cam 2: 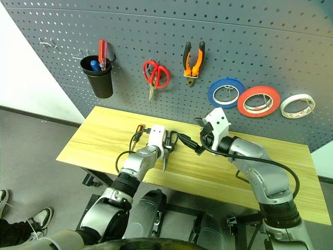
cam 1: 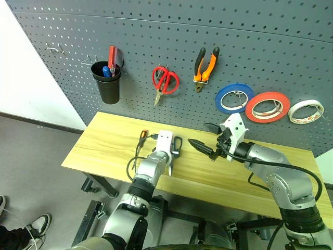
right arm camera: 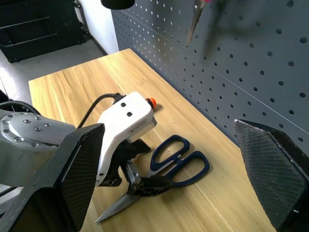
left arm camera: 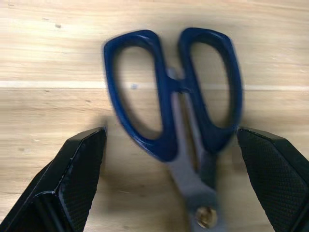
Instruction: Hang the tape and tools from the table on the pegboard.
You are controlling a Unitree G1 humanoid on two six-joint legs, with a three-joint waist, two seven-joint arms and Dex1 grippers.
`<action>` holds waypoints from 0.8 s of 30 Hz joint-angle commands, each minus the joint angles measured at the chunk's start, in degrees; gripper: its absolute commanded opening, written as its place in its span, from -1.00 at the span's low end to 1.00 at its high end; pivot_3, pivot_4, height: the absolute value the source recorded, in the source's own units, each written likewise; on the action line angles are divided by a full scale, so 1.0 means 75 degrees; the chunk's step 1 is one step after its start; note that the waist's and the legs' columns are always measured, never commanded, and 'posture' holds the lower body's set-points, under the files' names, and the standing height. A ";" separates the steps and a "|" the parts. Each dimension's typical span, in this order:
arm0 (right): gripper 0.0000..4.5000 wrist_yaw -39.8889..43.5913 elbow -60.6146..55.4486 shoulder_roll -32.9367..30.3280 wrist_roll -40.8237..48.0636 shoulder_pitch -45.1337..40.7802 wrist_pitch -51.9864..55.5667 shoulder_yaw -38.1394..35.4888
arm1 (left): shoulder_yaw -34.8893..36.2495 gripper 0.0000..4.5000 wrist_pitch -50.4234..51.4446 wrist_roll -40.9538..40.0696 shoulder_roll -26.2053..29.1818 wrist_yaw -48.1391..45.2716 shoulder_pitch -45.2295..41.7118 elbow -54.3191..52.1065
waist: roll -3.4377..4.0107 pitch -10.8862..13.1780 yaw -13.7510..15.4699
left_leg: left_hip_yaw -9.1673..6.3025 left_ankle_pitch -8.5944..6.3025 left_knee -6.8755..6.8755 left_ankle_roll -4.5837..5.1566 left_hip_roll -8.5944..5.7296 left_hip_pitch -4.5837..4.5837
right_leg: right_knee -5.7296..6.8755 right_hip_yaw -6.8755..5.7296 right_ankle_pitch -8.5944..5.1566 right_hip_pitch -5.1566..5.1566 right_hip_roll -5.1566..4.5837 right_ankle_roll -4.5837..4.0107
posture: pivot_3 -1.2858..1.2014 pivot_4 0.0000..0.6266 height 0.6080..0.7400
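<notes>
No legible text or labels.

Both arms are silver-grey metal with rounded joint housings and dark bands. Black cables loop along each forearm. Each wrist carries a white boxy housing, and each pincer [cam 1: 167,154] [cam 1: 208,140] has two black, textured, wedge-shaped fingers [left arm camera: 77,174].

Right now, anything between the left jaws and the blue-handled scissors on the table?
Nothing visible. The open left gripper hangs over the dark blue-handled steel scissors, which lie flat on the light wood-plank table, jaws either side of the handle loops with only bare wood between.
</notes>
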 commanded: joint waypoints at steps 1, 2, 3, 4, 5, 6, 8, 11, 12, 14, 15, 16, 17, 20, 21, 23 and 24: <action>0.99 -0.0046 -0.0349 0.0054 -0.0027 -0.0017 -0.0109 -0.0051 | -0.0148 1.00 0.0313 0.0090 -0.0400 0.0186 -0.0208 -0.0052 | -0.0001 -0.0001 -0.0006 | 0.0000 0.0000 0.0000 0.0000 0.0000 0.0001 | 0.0000 0.0001 0.0000 0.0001 0.0000 0.0000 | 0.27 -0.84 -0.69; 0.99 -0.0053 -0.0349 0.0063 -0.0038 -0.0014 -0.0114 -0.0055 | -0.0225 1.00 0.0405 0.0120 -0.0382 0.0202 -0.0172 -0.0135 | -0.0001 -0.0001 -0.0006 | 0.0001 0.0000 0.0000 0.0000 0.0000 0.0001 | 0.0000 0.0001 0.0000 0.0001 0.0000 0.0000 | 0.27 -0.84 -0.69; 0.99 -0.0065 -0.0350 0.0078 -0.0050 -0.0015 -0.0118 -0.0050 | -0.0279 1.00 0.0507 0.0131 -0.0367 0.0220 -0.0139 -0.0201 | -0.0001 -0.0001 -0.0006 | 0.0001 0.0000 0.0000 0.0000 0.0000 0.0001 | 0.0000 0.0001 0.0000 0.0002 0.0000 0.0000 | 0.28 -0.84 -0.69; 0.99 -0.0073 -0.0352 0.0094 -0.0066 -0.0015 -0.0122 -0.0045 | -0.0327 1.00 0.0594 0.0151 -0.0356 0.0232 -0.0117 -0.0235 | -0.0001 -0.0001 -0.0005 | 0.0001 0.0000 0.0000 0.0000 0.0000 0.0001 | 0.0000 0.0001 0.0000 0.0002 0.0000 0.0000 | 0.28 -0.84 -0.69; 0.99 -0.0080 -0.0340 0.0111 -0.0085 -0.0020 -0.0133 -0.0035 | -0.0388 1.00 0.0644 0.0188 -0.0349 0.0243 -0.0100 -0.0270 | 0.0000 -0.0002 -0.0005 | 0.0001 0.0000 0.0000 0.0000 0.0000 0.0001 | 0.0001 0.0001 0.0000 0.0002 0.0000 0.0000 | 0.27 -0.84 -0.69; 0.99 -0.0088 -0.0330 0.0127 -0.0101 -0.0026 -0.0143 -0.0023 | -0.0443 1.00 0.0656 0.0219 -0.0341 0.0242 -0.0087 -0.0309 | 0.0000 -0.0002 -0.0005 | 0.0001 0.0000 0.0000 0.0000 0.0001 0.0001 | 0.0002 0.0002 0.0000 0.0002 0.0000 0.0000 | 0.27 -0.84 -0.69; 0.99 -0.0107 -0.0319 0.0159 -0.0124 -0.0038 -0.0158 0.0006 | -0.0523 1.00 0.0661 0.0275 -0.0324 0.0277 -0.0061 -0.0428 | 0.0000 -0.0002 -0.0003 | 0.0000 0.0000 0.0000 0.0000 0.0000 0.0001 | 0.0003 0.0002 0.0000 0.0002 0.0000 0.0000 | 0.28 -0.84 -0.69; 0.99 -0.0124 -0.0319 0.0211 -0.0158 -0.0045 -0.0170 0.0039 | -0.0599 1.00 0.0570 0.0350 -0.0303 0.0384 -0.0085 -0.0635 | -0.0001 -0.0001 0.0000 | 0.0000 0.0000 0.0000 0.0000 0.0000 0.0000 | 0.0003 0.0002 0.0000 0.0001 0.0000 0.0000 | 0.28 -0.83 -0.69; 0.99 -0.0130 -0.0317 0.0228 -0.0169 -0.0055 -0.0168 0.0055 | -0.0586 1.00 0.0563 0.0360 -0.0316 0.0436 -0.0107 -0.0679 | -0.0001 -0.0001 0.0003 | 0.0000 0.0000 0.0000 0.0000 0.0000 -0.0001 | 0.0003 0.0002 0.0000 0.0000 0.0000 0.0000 | 0.28 -0.83 -0.69; 0.99 -0.0133 -0.0313 0.0243 -0.0185 -0.0055 -0.0171 0.0071 | -0.0450 1.00 0.0569 0.0320 -0.0377 0.0582 -0.0193 -0.0669 | -0.0001 -0.0001 0.0004 | 0.0001 0.0000 0.0000 0.0000 0.0001 -0.0001 | 0.0003 0.0002 0.0000 0.0000 0.0000 0.0000 | 0.28 -0.83 -0.69; 0.99 -0.0135 -0.0311 0.0250 -0.0193 -0.0059 -0.0171 0.0079 | -0.0379 1.00 0.0577 0.0291 -0.0402 0.0643 -0.0249 -0.0635 | -0.0001 -0.0001 0.0003 | 0.0001 0.0000 0.0000 0.0000 0.0001 -0.0001 | 0.0003 0.0002 0.0000 0.0000 -0.0001 0.0000 | 0.28 -0.83 -0.69; 0.99 -0.0133 -0.0306 0.0257 -0.0203 -0.0064 -0.0171 0.0088 | -0.0333 1.00 0.0554 0.0269 -0.0426 0.0688 -0.0300 -0.0580 | -0.0001 -0.0001 0.0003 | 0.0001 0.0000 0.0001 0.0000 0.0001 -0.0001 | 0.0003 0.0002 0.0000 0.0000 -0.0001 0.0000 | 0.27 -0.82 -0.69; 0.99 -0.0132 -0.0301 0.0263 -0.0215 -0.0068 -0.0170 0.0097 | -0.0282 1.00 0.0569 0.0239 -0.0466 0.0739 -0.0327 -0.0538 | -0.0001 -0.0001 0.0005 | 0.0001 0.0000 0.0000 0.0000 0.0001 -0.0002 | 0.0003 0.0002 0.0000 -0.0001 -0.0001 0.0000 | 0.27 -0.82 -0.69; 0.99 -0.0131 -0.0289 0.0275 -0.0233 -0.0082 -0.0168 0.0114 | -0.0197 1.00 0.0665 0.0151 -0.0630 0.0879 -0.0327 -0.0431 | -0.0001 -0.0001 0.0003 | 0.0000 0.0000 0.0000 0.0000 0.0002 -0.0002 | 0.0004 0.0002 0.0000 -0.0001 -0.0001 0.0000 | 0.27 -0.82 -0.69; 0.99 -0.0134 -0.0288 0.0279 -0.0236 -0.0088 -0.0166 0.0116 | -0.0188 1.00 0.0715 0.0119 -0.0670 0.0905 -0.0322 -0.0413 | -0.0001 -0.0001 0.0004 | 0.0000 0.0000 0.0001 0.0000 0.0002 -0.0002 | 0.0004 0.0002 0.0000 -0.0001 -0.0001 0.0000 | 0.27 -0.81 -0.69; 0.99 -0.0142 -0.0289 0.0290 -0.0240 -0.0096 -0.0161 0.0121 | -0.0203 1.00 0.0745 0.0065 -0.0704 0.0925 -0.0325 -0.0364 | -0.0001 -0.0001 0.0002 | 0.0000 0.0000 0.0001 0.0000 0.0002 -0.0002 | 0.0004 0.0003 0.0000 -0.0001 -0.0001 0.0000 | 0.26 -0.81 -0.69; 0.99 -0.0148 -0.0293 0.0298 -0.0241 -0.0098 -0.0157 0.0125 | -0.0218 1.00 0.0729 0.0043 -0.0709 0.0926 -0.0337 -0.0333 | -0.0001 -0.0001 -0.0002 | 0.0000 0.0000 0.0001 0.0000 0.0001 -0.0002 | 0.0004 0.0003 0.0000 0.0000 -0.0001 0.0000 | 0.26 -0.81 -0.69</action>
